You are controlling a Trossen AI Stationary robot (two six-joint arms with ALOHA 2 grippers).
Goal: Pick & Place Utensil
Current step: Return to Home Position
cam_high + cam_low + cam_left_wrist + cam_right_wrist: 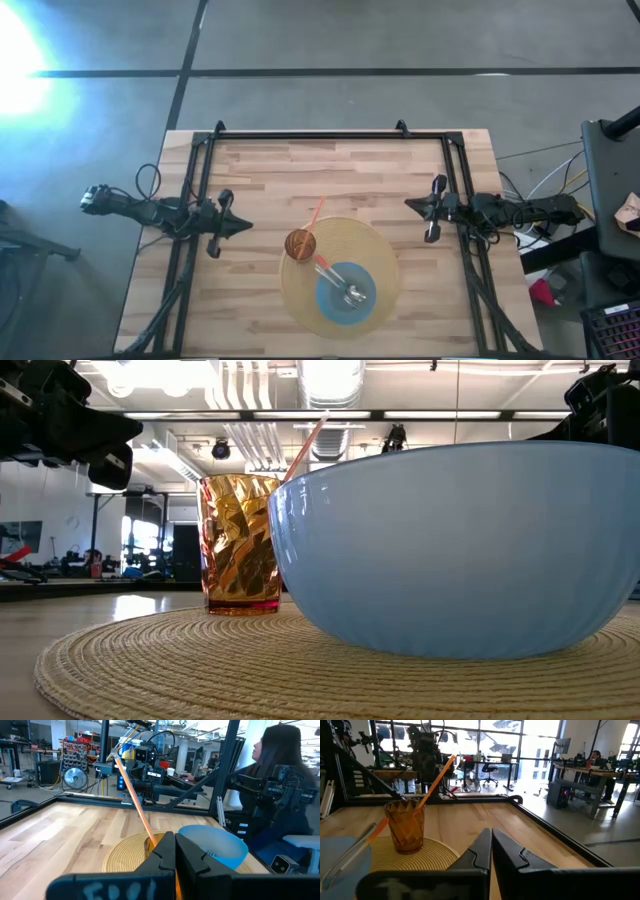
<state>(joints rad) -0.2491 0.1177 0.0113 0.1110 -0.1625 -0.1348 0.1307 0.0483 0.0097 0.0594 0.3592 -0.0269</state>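
A light blue bowl (345,290) sits on a round woven placemat (340,275), with an orange-handled utensil (335,277) and a silver one lying in it, their handles over the rim. An amber cup (300,243) on the mat holds an orange straw (314,218) that leans on its rim. My left gripper (243,226) waits shut above the table's left side; its fingers meet in the left wrist view (175,855). My right gripper (410,204) waits shut at the right side, fingers together (491,850). The low view shows the bowl (460,550) and cup (238,545) close up.
A black metal frame (330,134) runs along the table's far edge and down both sides. Bare wood lies between the two grippers and beyond the placemat. A person (280,775) sits beyond the table's right side, and another at desks (592,757) across the room.
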